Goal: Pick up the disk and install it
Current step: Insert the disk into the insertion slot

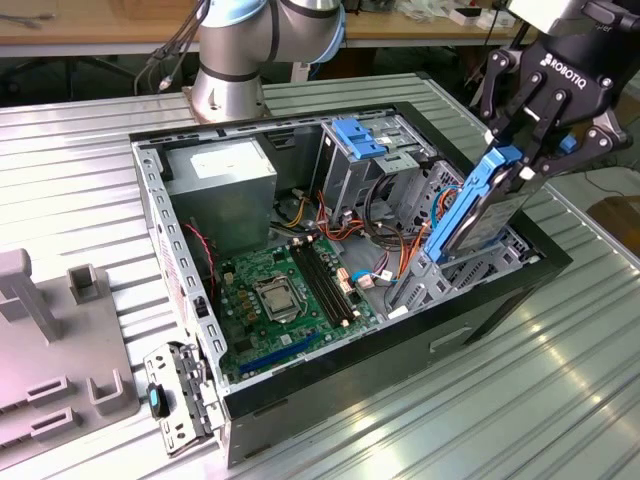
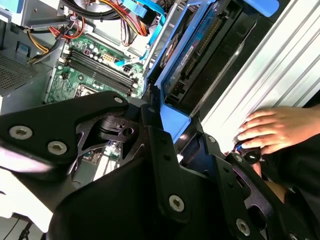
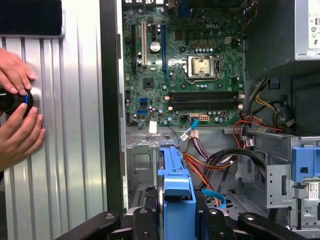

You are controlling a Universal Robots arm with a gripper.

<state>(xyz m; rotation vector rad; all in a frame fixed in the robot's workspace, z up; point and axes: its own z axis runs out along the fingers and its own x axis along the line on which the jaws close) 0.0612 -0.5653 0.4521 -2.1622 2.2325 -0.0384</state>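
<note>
The disk (image 1: 478, 215), a grey hard drive in a bright blue carrier, hangs tilted over the open computer case (image 1: 330, 385), at the exterior view's right. Its lower end reaches down among the brackets by the case's front wall. My gripper (image 1: 522, 158) is shut on its upper blue end tab. In the first wrist view the blue carrier (image 3: 175, 182) stands edge-on between my black fingers (image 3: 142, 222). In the second wrist view the disk (image 2: 197, 57) runs away from my gripper (image 2: 167, 117) toward the case interior.
Inside the case lie a green motherboard (image 1: 285, 290), a grey power supply (image 1: 222, 185), a drive bay topped by a blue bracket (image 1: 360, 138), and orange and blue cables (image 3: 210, 165). A person's hands (image 3: 17, 122) rest on a black knob on the ribbed table. A grey fixture (image 1: 60, 350) stands at the exterior view's left.
</note>
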